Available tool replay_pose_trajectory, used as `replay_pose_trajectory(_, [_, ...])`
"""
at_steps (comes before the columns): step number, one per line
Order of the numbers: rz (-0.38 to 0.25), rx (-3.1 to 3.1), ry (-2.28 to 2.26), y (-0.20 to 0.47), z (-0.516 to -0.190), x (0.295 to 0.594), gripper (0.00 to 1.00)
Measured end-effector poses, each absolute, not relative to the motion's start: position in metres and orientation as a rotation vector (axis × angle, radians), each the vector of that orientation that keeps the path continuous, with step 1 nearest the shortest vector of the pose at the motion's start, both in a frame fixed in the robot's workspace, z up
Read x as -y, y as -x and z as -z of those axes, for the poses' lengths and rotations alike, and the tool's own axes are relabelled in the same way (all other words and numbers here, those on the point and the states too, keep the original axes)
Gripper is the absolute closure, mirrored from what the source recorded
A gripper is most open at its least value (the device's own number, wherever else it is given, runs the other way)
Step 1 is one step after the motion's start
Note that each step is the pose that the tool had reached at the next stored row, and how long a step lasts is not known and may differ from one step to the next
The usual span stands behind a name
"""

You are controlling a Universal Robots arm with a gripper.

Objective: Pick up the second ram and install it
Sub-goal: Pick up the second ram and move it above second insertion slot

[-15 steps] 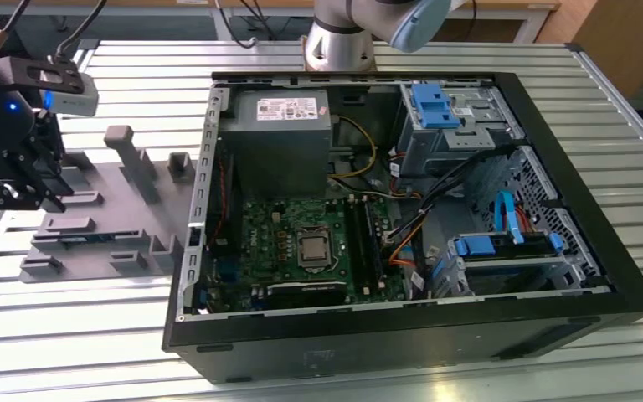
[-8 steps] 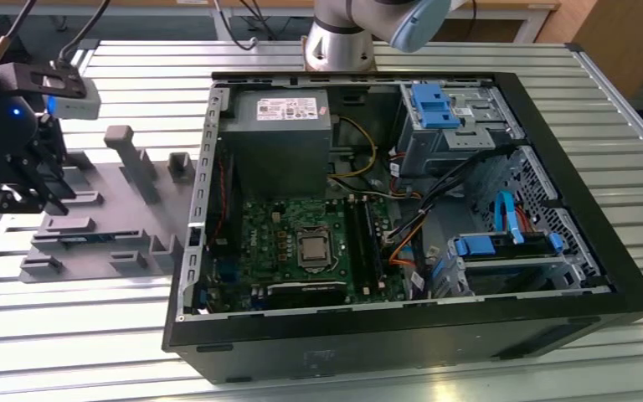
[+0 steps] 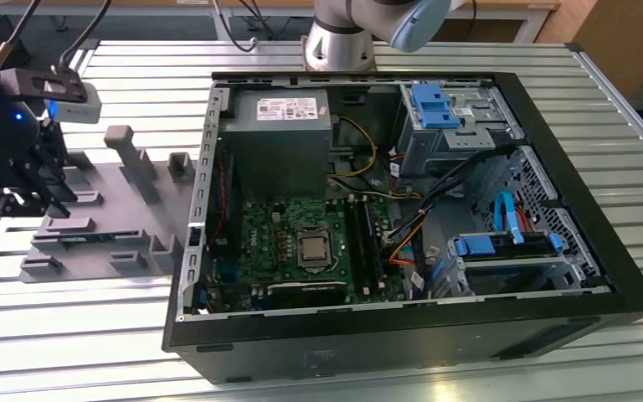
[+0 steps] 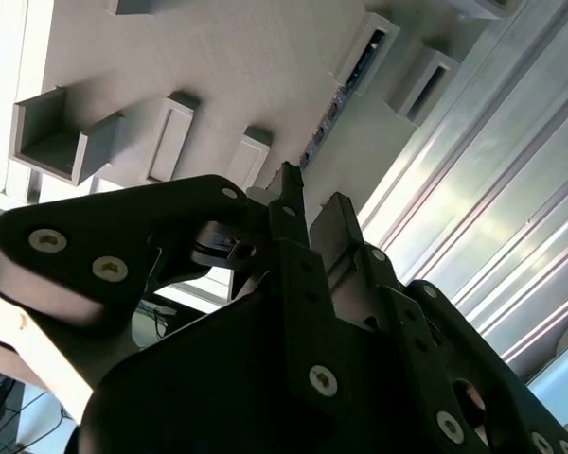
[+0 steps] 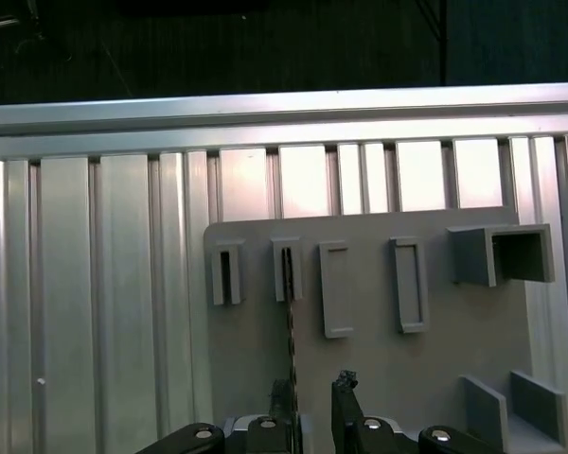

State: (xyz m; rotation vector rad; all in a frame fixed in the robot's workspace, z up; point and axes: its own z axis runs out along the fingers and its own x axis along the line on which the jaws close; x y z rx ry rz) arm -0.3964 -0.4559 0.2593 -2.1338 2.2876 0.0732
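Observation:
The second ram [image 5: 289,322] stands on edge in a slot of the grey holder tray [image 5: 379,359], seen as a thin dark strip in both wrist views [image 4: 333,109]. My gripper [image 5: 314,390] hovers over the tray with its two black fingers a small gap apart and nothing between them. One fingertip [image 5: 284,390] lines up with the near end of the ram; I cannot tell whether it touches it. In the exterior view the gripper [image 3: 14,199] hangs above the tray [image 3: 120,251] at the exterior view's left, beside the open computer case [image 3: 411,218].
The case lies open with the green motherboard [image 3: 299,247] and its long black memory slots [image 3: 368,243] facing up. Cables, drive cages and a power supply [image 3: 282,126] crowd it. The tray carries several raised blocks [image 3: 131,155]. Everything rests on a ribbed aluminium table [image 3: 635,109].

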Motion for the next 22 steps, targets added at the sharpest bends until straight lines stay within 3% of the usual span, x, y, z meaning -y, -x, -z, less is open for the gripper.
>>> replay_pose_trajectory(22, [-0.07,-2.271,2.15,0.401,-0.241,0.46,0.69])
